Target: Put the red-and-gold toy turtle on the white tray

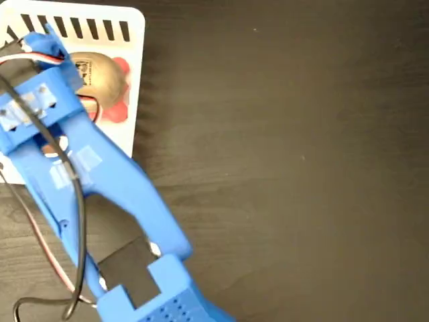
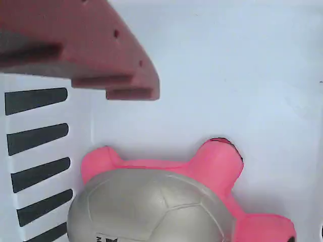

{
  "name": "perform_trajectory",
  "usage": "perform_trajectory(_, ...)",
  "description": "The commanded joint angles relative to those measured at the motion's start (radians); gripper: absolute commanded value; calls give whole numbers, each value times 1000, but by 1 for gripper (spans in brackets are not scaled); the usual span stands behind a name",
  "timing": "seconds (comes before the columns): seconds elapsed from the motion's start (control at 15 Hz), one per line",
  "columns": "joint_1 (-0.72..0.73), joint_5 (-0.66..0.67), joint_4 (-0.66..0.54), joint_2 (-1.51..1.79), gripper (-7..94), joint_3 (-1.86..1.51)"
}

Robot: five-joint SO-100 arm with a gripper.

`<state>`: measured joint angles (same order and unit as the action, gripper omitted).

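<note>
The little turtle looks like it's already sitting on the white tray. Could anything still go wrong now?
Possibly. The turtle lies on the tray close to its right edge in the fixed view, so a nudge might push it against the raised wall. One pincer finger hangs just beside it in the wrist view; a careless pull-away could clip its foot. The arm's loose cable might also snag as it pulls away.

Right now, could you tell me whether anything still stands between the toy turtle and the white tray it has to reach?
Nothing visible does. The red-and-gold toy turtle already lies on the white tray, near its slotted edge. In the wrist view one gripper finger hangs above the turtle without touching it, and only bare tray surface lies between them.
</note>
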<state>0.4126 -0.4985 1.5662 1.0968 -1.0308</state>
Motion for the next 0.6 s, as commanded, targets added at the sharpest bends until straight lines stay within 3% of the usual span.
perform_trajectory(0.0,5,-20,11,153,36,-14)
perform_trajectory(0.07,-2,-25,5,218,12,-35)
perform_trajectory(0.13,-8,-18,-15,307,0,-74)
perform_trajectory(0.4,-84,156,-206,785,0,-383)
perform_trajectory(0.53,-164,288,-388,1039,0,-669)
